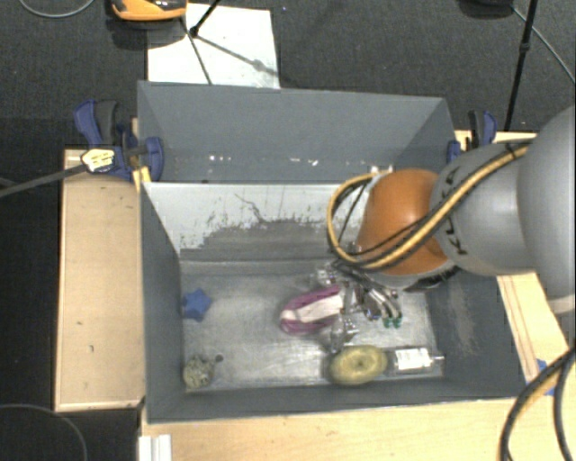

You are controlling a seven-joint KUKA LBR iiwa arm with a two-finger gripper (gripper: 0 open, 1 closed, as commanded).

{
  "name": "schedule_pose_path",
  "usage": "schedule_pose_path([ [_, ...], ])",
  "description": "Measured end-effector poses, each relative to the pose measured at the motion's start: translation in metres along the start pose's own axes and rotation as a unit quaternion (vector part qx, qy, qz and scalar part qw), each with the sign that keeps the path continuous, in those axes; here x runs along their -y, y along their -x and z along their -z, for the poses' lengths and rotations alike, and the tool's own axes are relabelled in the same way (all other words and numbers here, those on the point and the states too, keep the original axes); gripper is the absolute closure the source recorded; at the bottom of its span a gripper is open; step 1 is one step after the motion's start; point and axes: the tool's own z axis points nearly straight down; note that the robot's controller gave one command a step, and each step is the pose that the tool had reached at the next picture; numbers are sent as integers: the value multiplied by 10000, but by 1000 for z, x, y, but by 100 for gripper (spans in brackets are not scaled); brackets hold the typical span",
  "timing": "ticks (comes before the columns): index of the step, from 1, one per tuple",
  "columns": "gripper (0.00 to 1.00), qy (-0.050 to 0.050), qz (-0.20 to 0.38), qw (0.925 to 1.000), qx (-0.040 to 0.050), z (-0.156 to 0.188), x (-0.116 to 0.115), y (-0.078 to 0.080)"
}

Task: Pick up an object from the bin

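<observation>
Five small things are lying on the floor of the grey bin [288, 135]. We are seeing the gripper [346, 317] hanging low over the middle-right of the floor, right at the end of a purple and white thing [309, 311]. We are unable to tell whether its jaws are apart or together. A round yellowish ring [358, 365] is lying just below it, a small clear packet [418, 360] beside that, and a blue scrap [194, 304] and an olive lump [200, 371] are sitting far left.

floor: dark carpet [54, 81] around the grey bin [288, 126] | beyond bin's far wall: white sheet [236, 54], orange-and-black object [144, 8] | left of bin: black cable [31, 183] on carpet | light: small glints along bin's far wall
</observation>
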Motion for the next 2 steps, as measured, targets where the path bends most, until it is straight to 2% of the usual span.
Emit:
schedule_pose_path([
  [1,100,-13,-20,10000,-9,1,5,0],
  [2,100,-21,180,9998,35,168,3,9],
])
